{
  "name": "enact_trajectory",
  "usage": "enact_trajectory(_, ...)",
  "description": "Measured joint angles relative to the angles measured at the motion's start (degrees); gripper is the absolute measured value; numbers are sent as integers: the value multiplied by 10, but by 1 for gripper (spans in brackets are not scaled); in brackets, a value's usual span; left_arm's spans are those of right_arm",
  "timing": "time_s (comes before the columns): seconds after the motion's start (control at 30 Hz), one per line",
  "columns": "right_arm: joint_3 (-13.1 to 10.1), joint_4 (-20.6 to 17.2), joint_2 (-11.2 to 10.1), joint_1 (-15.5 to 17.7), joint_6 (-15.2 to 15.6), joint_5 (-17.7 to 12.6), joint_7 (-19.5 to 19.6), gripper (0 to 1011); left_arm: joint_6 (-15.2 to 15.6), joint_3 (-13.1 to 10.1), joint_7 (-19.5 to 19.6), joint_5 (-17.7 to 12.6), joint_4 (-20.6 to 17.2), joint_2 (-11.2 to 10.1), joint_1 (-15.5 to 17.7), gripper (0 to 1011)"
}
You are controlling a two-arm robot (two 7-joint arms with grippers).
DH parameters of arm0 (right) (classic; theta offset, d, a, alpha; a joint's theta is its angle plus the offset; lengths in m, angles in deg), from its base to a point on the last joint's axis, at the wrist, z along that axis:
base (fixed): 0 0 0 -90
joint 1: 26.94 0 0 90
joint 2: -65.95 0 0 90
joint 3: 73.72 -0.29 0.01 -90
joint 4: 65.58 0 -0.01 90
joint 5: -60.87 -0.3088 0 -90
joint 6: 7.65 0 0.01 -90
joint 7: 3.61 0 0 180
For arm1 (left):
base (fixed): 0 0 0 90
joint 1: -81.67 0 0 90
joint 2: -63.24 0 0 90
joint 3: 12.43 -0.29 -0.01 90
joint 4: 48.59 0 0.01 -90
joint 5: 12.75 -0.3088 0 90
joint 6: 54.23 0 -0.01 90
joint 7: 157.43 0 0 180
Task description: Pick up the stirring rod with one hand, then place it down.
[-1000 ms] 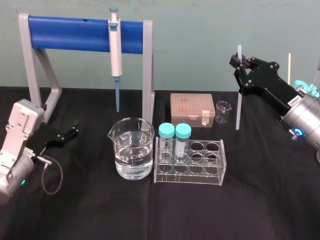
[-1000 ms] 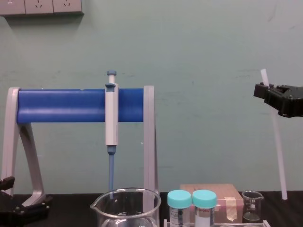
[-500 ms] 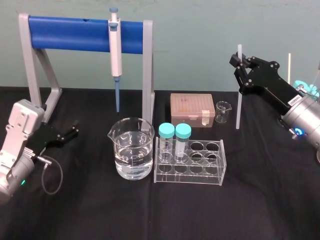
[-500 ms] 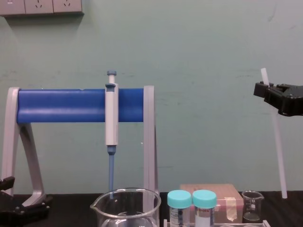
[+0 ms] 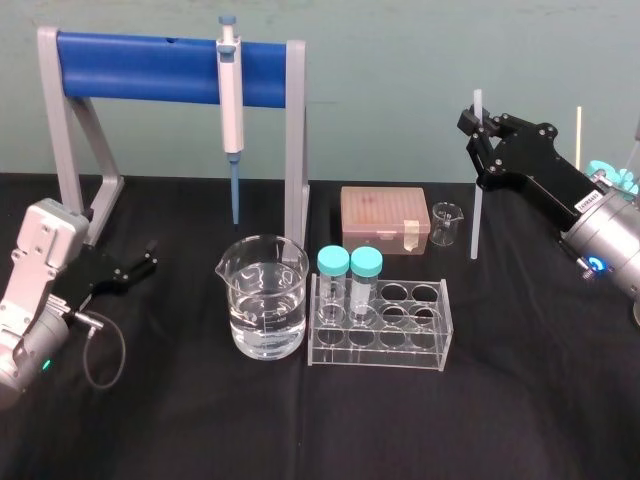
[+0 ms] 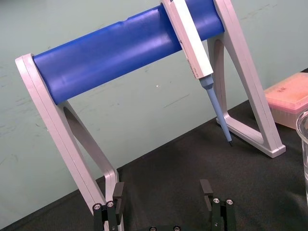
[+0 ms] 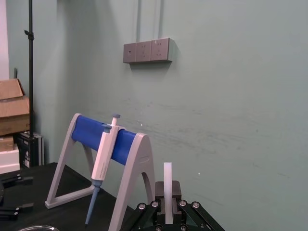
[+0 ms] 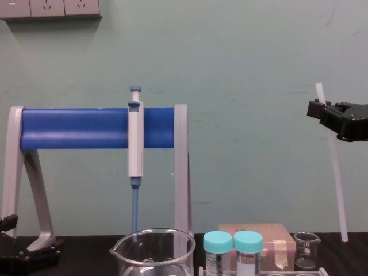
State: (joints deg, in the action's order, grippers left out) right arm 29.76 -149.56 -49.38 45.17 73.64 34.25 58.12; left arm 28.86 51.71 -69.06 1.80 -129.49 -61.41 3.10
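The stirring rod is a thin white translucent stick, hanging nearly upright at the back right of the black table. My right gripper is shut on it just below its top end. In the chest view the rod slants slightly, and its lower end is near the table, right of a small beaker; the right gripper is high up there. In the right wrist view the rod rises between the closed jaws. At the table's left my left gripper rests idle and open, its fingers spread wide.
A blue-barred grey stand holds a pipette at the back. In the middle are a large beaker of water, a clear tube rack with two teal-capped tubes, a pink tip box and the small beaker.
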Motion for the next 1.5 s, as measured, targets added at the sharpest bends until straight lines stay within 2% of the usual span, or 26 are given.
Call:
enact_trajectory(0.23,4,-3,1,1,3,-4,-4,79,0,0,0,0,0,0,0,1000)
enact_trajectory(0.47,23,-6,5,0,4,-14,-27,79,0,0,0,0,0,0,0,1000)
enact_trajectory(0.7,44,17,12,-11,-5,-23,-47,79,0,0,0,0,0,0,0,1000)
enact_trajectory(0.87,50,34,13,-16,-6,-26,-49,79,0,0,0,0,0,0,0,1000)
enact_trajectory(1.5,65,56,16,-27,-3,-40,-58,79,0,0,0,0,0,0,0,1001)
